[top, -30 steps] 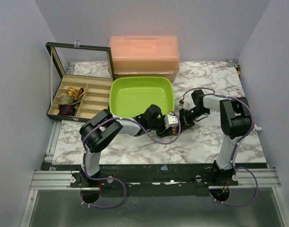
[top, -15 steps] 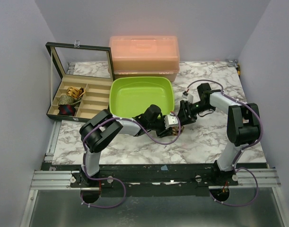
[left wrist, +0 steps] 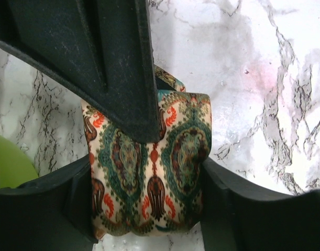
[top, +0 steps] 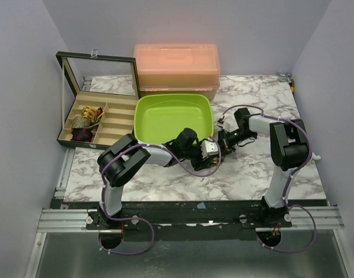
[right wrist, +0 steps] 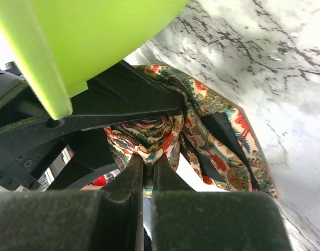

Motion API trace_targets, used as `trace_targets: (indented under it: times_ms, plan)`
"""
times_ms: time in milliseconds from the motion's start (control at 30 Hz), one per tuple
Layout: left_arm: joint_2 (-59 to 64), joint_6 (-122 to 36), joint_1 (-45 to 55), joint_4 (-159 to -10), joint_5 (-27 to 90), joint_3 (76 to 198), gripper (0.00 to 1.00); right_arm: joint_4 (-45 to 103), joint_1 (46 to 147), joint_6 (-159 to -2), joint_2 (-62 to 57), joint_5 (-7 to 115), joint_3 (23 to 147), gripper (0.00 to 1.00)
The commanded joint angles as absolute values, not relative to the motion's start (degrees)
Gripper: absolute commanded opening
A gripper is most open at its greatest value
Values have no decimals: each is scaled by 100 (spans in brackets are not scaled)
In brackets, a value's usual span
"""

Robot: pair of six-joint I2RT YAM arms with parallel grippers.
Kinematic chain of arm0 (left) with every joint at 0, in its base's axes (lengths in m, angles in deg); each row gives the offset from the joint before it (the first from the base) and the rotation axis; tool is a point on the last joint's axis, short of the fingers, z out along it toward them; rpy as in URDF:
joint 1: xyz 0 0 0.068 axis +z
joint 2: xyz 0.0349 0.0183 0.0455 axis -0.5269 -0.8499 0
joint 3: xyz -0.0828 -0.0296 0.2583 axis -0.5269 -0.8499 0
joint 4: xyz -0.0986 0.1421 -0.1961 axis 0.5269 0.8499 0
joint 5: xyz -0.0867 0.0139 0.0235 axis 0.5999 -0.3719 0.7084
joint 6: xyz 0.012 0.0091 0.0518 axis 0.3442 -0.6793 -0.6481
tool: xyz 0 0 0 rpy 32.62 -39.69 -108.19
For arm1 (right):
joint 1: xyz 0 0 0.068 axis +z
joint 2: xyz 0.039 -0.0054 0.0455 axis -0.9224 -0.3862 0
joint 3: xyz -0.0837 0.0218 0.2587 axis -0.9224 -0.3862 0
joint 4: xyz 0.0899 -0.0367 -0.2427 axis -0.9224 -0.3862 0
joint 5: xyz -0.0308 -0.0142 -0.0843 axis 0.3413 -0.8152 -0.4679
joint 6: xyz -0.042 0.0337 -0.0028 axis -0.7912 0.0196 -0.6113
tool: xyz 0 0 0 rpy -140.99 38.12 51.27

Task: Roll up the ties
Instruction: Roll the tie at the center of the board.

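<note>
A rolled tie (left wrist: 149, 172), cream with green, orange and red ornament, rests on the marble table just off the lime-green tray's (top: 143, 107) front right corner. My left gripper (left wrist: 146, 209) straddles the roll, a finger pressing each side. From the right, my right gripper (right wrist: 149, 164) reaches in and is shut on a fold of the same tie (right wrist: 212, 120); one of its fingers (left wrist: 118, 68) lies over the roll's top. In the top view the two grippers (top: 207, 152) (top: 222, 142) meet and hide most of the tie.
An open compartment box (top: 116, 124) at the left holds rolled ties (top: 92, 112) (top: 79, 121) (top: 81, 134). An orange plastic case (top: 177, 66) stands behind the tray. The tray's rim (right wrist: 44, 78) sits close above the right gripper. Grey walls enclose the marble table (top: 252, 174).
The right arm pulled back to the right with its gripper open, then returned and shut on the tie. The left arm stayed in place on the roll.
</note>
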State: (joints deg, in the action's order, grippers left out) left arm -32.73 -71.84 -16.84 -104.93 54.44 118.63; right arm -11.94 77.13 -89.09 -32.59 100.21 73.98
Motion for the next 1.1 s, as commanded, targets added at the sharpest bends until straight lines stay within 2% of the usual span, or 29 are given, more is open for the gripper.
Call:
trace_targets:
  times_ms: [0,167,367,500,600,667,733,800,933,1000,1067]
  plan:
    - [-3258,-7090,-1643,-10221,5534,11607,67,-1186,7696,-9153,-3626,8809,7471,0]
    - [-3114,-6761,-1547,-10801,5767,11682,73,-1205,7662,-9094,-3791,8162,7528,0]
    - [-3217,-6720,-1551,-11047,5896,11806,72,-1240,7669,-9097,-3996,7657,7626,0]
    - [-3443,-6674,-1591,-10853,5885,12071,65,-1120,7669,-8985,-4045,7635,7593,0]
    - [-3598,-6696,-1666,-10683,5778,12192,55,-1026,7676,-8970,-4023,7717,7580,0]
    - [-3702,-6804,-1719,-10411,5633,12251,41,-1054,7671,-8971,-3973,7824,7618,0]
    - [-3762,-6913,-1733,-10117,5477,12243,30,-1210,7661,-9019,-3857,8020,7699,8]
    - [-3762,-7064,-1733,-9913,5326,12125,23,-1456,7611,-9105,-3668,8199,7795,24]
    - [-3763,-7346,-1734,-9602,5136,11915,16,-1927,7341,-9260,-3268,8501,7958,57]
    - [-3780,-7378,-1733,-9468,5110,11919,16,-2079,7139,-9330,-3168,8722,8051,64]
    - [-3780,-7399,-1733,-9421,5135,11926,15,-2135,7017,-9389,-3160,8842,8134,67]
